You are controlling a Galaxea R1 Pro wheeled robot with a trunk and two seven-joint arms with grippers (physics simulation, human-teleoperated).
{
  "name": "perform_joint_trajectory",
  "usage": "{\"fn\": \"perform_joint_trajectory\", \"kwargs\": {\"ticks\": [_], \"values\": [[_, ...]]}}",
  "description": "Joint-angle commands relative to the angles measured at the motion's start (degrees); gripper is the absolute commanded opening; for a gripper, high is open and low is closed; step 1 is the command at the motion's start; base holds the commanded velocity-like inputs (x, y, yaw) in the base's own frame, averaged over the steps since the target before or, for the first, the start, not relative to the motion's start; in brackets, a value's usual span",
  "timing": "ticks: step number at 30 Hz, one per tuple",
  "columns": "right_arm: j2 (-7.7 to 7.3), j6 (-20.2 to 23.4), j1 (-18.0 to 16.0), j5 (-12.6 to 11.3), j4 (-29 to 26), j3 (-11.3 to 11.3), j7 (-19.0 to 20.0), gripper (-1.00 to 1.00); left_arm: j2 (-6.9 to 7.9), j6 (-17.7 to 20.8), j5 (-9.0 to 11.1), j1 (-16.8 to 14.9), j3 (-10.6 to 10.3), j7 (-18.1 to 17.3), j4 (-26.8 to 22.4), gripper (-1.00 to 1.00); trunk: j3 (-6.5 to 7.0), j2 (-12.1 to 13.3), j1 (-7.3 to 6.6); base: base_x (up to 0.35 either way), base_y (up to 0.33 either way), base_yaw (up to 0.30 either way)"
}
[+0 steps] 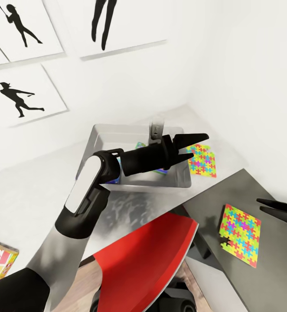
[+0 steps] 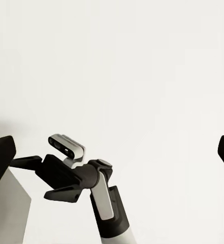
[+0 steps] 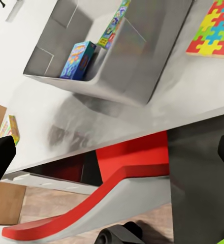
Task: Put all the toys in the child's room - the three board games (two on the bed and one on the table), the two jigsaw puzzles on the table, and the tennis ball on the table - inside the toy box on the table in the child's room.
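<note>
Left gripper, jaws parted and empty above the toy box; the nearby jigsaw puzzle is best pinched by its edge.

Bright, even, diffuse light; no clear source direction. White wall near blown out in head view, nearly featureless in left wrist view. Table glossy, with blurred dark mottled reflections near toy box. Soft faint shadow under toy box and along its near side in right wrist view. Head view strongly tilted, wide-angle stretch at edges; pictures on wall skewed. Renders sharp overall, slight softness on reflections. Dark blurred finger tips at wrist views' side edges
</note>
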Motion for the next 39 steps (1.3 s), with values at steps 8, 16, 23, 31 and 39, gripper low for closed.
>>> {"fn": "perform_joint_trajectory", "kwargs": {"ticks": [8,16,23,31,39], "values": [[0.01,0.29,0.00,-0.21,0.01,-0.01,0.03,1.00,-0.09,-1.11,0.65,0.40,-1.09,-0.05,-0.03,1.00,0.67,-0.09,0.04,-0.001,0.000,0.000],[0.01,0.26,0.00,-0.20,-0.01,-0.01,0.03,1.00,-0.25,-1.85,0.67,0.63,-2.97,-0.78,-0.03,1.00,1.41,-0.09,0.04,-0.052,0.000,0.000],[0.01,0.25,0.02,-0.21,-0.02,-0.01,0.03,1.00,-0.56,-3.54,0.67,0.43,-4.91,-1.72,-0.03,1.00,2.06,-0.09,0.04,-0.168,0.000,0.000],[-0.01,0.25,0.00,-0.22,-0.02,-0.01,0.03,1.00,-0.70,-4.52,0.68,0.31,-5.68,-2.21,-0.03,1.00,2.80,-0.09,0.04,-0.208,0.000,0.000],[-0.02,0.25,-0.02,-0.22,-0.03,-0.01,0.03,1.00,-0.68,-4.91,0.68,0.32,-6.57,-3.26,-0.03,1.00,3.54,-0.09,0.04,-0.079,0.000,0.000]]}}
